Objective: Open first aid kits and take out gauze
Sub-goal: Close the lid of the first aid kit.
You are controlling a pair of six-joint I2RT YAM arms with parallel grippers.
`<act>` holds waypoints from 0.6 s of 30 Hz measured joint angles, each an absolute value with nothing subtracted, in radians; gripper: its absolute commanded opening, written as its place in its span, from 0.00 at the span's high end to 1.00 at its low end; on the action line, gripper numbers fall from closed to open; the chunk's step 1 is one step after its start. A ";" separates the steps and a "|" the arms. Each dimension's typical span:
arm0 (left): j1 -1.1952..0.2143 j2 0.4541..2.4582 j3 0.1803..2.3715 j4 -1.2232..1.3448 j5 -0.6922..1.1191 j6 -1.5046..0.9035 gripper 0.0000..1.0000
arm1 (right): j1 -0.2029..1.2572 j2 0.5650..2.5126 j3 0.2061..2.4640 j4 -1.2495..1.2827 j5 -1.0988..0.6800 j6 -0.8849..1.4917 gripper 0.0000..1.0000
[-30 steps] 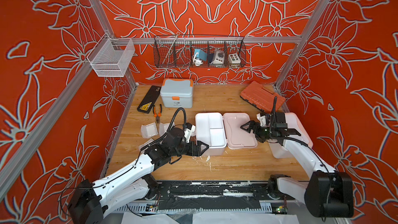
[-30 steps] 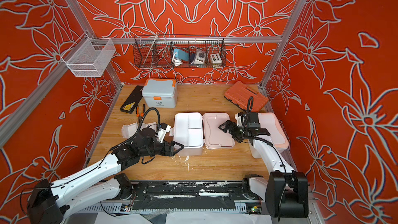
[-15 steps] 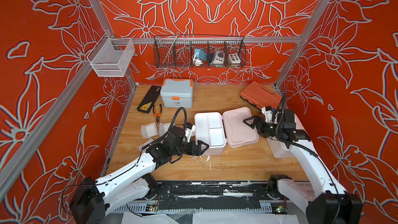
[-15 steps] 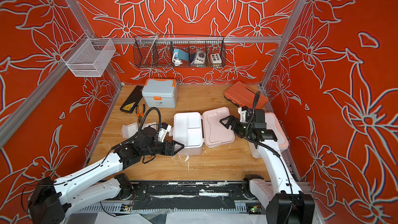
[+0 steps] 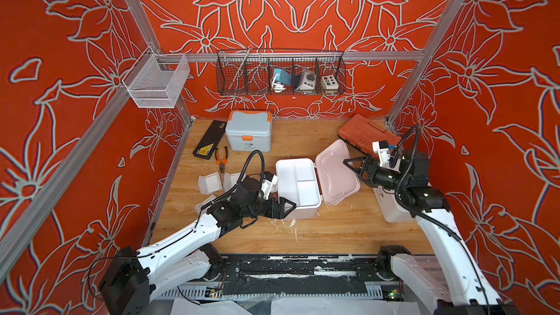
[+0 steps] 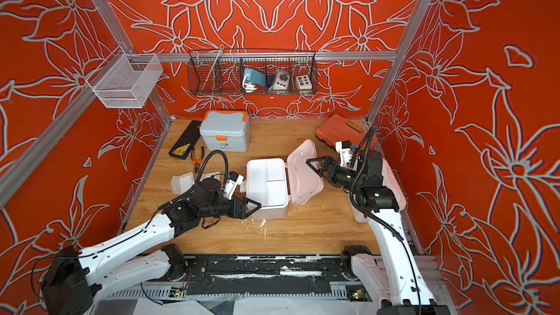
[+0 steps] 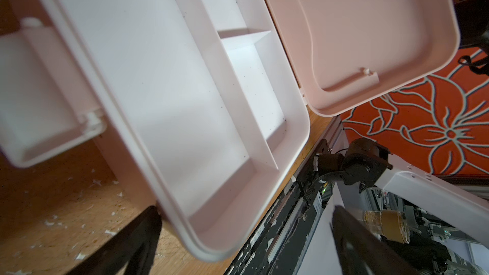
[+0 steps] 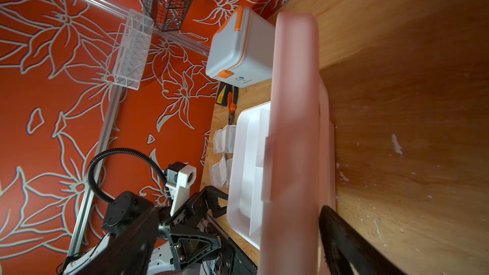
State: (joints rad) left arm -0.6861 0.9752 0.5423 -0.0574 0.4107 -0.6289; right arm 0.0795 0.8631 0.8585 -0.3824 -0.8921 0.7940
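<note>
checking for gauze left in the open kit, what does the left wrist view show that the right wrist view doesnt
Only left wrist: most of the open kit's inside, its compartments bare, and the lid's inner face. Only right wrist: gauze packets on the table beside that kit, the shut grey kit and pliers. Both: the open kit, its pink lid and the table.

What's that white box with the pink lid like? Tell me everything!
The open kit is a smooth white plastic box with rounded corners, sitting on the wooden table. Its top tray has one big and two small compartments, all empty. The pale pink lid is hinged along one side, tilted partly up. The open left gripper straddles its near corner; the open right gripper is beside the lid.
</note>
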 measured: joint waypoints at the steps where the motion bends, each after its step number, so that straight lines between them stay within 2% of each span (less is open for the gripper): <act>1: -0.686 0.976 0.542 -0.055 0.414 -0.628 0.03 | 0.103 0.863 0.865 -0.374 -0.894 0.799 0.05; 18: -0.686 0.942 0.524 -0.038 0.396 -0.630 0.04 | 0.558 0.995 0.999 -0.303 -0.804 0.792 0.03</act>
State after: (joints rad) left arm -0.6861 0.9417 0.5240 -0.0380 0.3962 -0.6300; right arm 0.5579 0.9951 0.9993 -0.3035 -0.8043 0.7921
